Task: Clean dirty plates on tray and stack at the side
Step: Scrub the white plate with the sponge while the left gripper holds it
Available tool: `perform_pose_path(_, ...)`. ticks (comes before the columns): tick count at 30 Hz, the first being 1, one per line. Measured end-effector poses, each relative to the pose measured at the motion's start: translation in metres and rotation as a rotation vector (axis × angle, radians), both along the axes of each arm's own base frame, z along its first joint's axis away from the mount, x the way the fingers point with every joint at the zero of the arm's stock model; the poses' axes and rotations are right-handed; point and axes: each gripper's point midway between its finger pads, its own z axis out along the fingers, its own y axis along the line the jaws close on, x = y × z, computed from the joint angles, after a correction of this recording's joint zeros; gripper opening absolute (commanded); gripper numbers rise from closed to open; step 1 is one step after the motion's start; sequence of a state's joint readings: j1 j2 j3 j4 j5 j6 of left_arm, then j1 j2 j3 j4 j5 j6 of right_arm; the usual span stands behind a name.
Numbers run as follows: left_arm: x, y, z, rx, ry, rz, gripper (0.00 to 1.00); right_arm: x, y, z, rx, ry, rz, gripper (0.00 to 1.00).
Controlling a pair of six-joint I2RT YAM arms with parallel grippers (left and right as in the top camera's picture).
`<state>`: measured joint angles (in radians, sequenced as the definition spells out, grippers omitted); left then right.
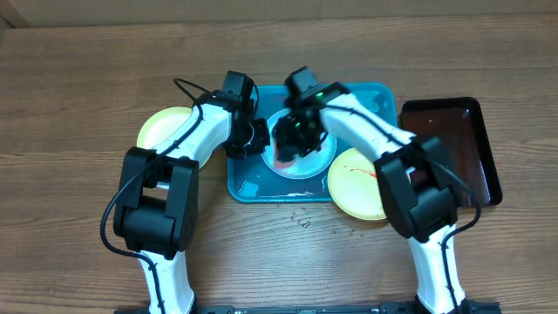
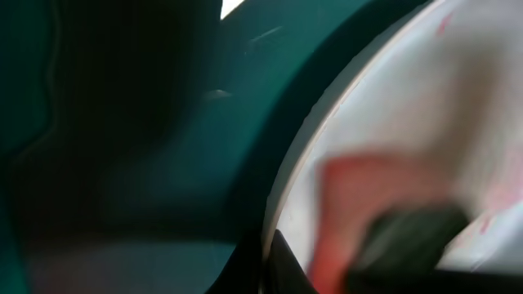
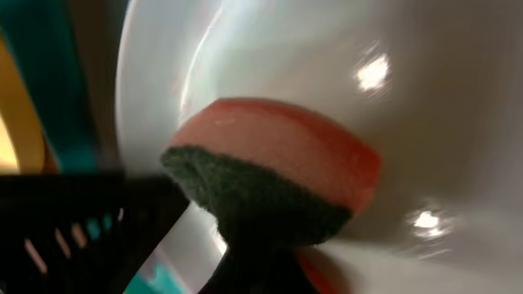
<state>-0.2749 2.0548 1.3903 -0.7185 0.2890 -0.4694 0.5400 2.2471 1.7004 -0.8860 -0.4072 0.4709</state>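
Robot lab workbench: plain wooden table, two white-and-black arms at its near edge.

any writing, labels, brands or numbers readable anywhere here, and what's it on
None: no word, label, brand or number can be read in any view.
Tray, plates, black tray, sponge: plain, no print shows.
Small marks on the table: too small to tell if they are writing.
Both wrist views: too close and blurred for any print.
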Motion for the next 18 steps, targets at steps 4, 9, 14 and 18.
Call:
perform_pose_path(4, -0.001, -0.001, 0.000, -0.008, 0.005, -0.002, 0.04, -0.025, -0.016, -0.004, -0.076, 0.106, -0.001, 0.04)
perform_pose_path(9, 0.000, -0.001, 0.000, -0.015, 0.007, 0.004, 0.04, -0.012, -0.070, -0.002, -0.179, 0.158, -0.099, 0.04)
perform_pose_path(14, 0.002, 0.003, 0.000, -0.029, 0.010, 0.022, 0.04, 0.021, -0.109, -0.004, -0.235, 0.080, -0.171, 0.04)
perform_pose_path(18, 0.004, 0.007, 0.000, -0.030, 0.011, 0.037, 0.04, 0.041, -0.106, -0.004, -0.230, -0.015, -0.164, 0.04)
